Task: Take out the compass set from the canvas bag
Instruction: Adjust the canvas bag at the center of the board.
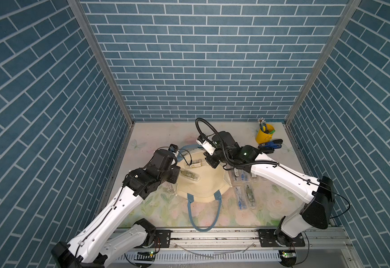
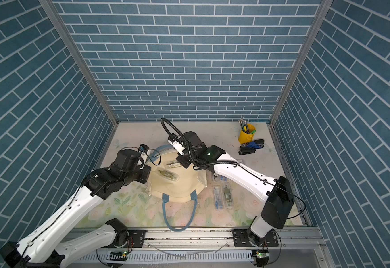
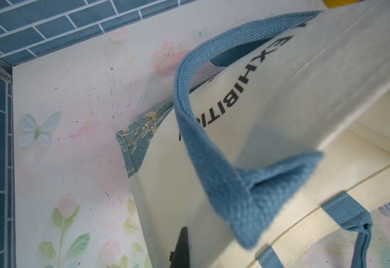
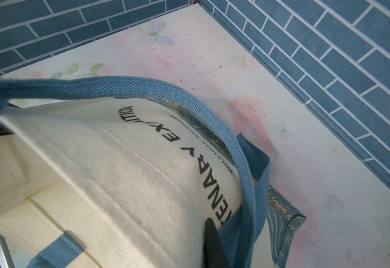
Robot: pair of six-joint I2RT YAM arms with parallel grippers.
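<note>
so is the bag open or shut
Open: in both top views the bag has its mouth spread wide toward the camera, and two clear cases show lying inside it.

Just beyond the left gripper (image 3: 182, 243), dark capitals on the canvas bag (image 3: 282, 111) read "EXHIBITI", and the blue strap (image 3: 189, 143) hides the rest. Beyond the right gripper (image 4: 212, 243), the same side reads "ENARY EX…ITION". The smaller line beside it is too small to read.

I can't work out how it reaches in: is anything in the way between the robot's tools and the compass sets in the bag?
Nothing visible covers them. In both top views the two clear compass sets lie bare inside the open canvas bag. The left tool, though, is shut on the bag's far rim.
</note>
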